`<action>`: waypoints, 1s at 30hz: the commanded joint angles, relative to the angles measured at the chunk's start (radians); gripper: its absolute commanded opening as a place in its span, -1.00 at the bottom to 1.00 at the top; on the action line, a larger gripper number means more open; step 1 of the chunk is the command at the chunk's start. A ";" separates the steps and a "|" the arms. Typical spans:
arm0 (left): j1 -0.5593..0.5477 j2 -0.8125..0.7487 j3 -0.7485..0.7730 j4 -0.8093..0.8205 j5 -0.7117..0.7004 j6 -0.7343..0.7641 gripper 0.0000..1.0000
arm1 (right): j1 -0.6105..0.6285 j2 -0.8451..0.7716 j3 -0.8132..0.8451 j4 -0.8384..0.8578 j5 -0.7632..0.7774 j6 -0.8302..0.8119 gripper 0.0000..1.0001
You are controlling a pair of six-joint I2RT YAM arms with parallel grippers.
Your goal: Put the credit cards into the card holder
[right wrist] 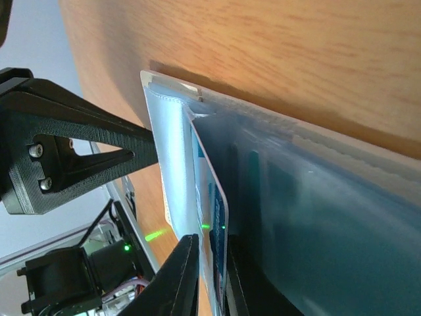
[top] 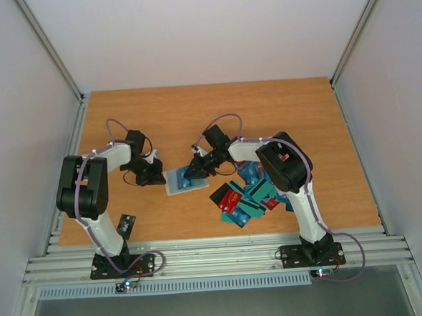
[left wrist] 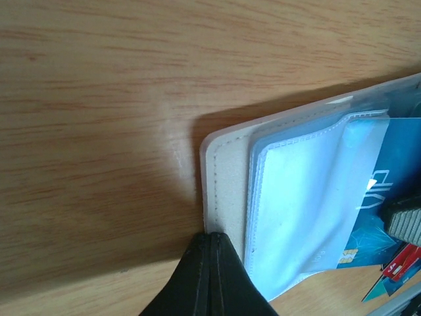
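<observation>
- Cream-beige rectangular card holder [top: 178,181] lies open and flat on the wooden surface [top: 194,109], just left of centre, clear sleeves [left wrist: 296,197] facing up.
- Left claw [left wrist: 209,247]: fingers together, nothing between them, tips pressed at the holder's stitched cream edge, 9 o'clock side in top view.
- Right claw [right wrist: 209,263] sits at the holder's 3 o'clock side. A thin blue-and-white plastic card [right wrist: 212,210] stands on edge between its fingers, its far end at the sleeve mouth.
- The fingers flank the card closely, but I can't tell if they're pinching it or just clear of it.
- Left wrist view: blue printed card shows inside/over the clear sleeve, right claw finger [left wrist: 404,220] just beside it.
- Most remaining credit cards [top: 245,195] (teal, blue, red, a few black) lie in a loose overlapping pile at 4 o'clock of the holder, under the right arm.
</observation>
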 commanded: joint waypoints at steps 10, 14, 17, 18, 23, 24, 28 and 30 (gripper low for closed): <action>-0.020 0.023 -0.040 0.003 -0.031 -0.027 -0.99 | 0.031 0.045 0.145 -0.246 -0.043 -0.116 -0.75; -0.020 0.018 -0.039 0.002 -0.037 -0.024 -1.00 | 0.031 0.042 0.209 -0.397 0.028 -0.174 -0.41; -0.020 0.019 -0.034 0.003 -0.040 -0.024 -1.00 | 0.031 0.027 0.249 -0.510 0.112 -0.217 -0.23; -0.020 0.019 -0.032 0.003 -0.042 -0.025 -0.99 | 0.031 0.019 0.253 -0.527 0.127 -0.222 -0.19; -0.020 0.020 -0.031 0.002 -0.050 -0.022 -1.00 | 0.031 0.000 0.294 -0.625 0.176 -0.226 -0.07; -0.020 0.021 -0.031 0.003 -0.051 -0.020 -0.99 | 0.031 -0.002 0.304 -0.647 0.187 -0.258 -0.06; -0.021 0.021 -0.036 0.011 -0.048 -0.021 -0.99 | 0.032 -0.023 0.322 -0.717 0.257 -0.272 0.00; -0.021 0.019 -0.038 0.014 -0.046 -0.022 -1.00 | 0.031 -0.034 0.321 -0.731 0.272 -0.273 0.06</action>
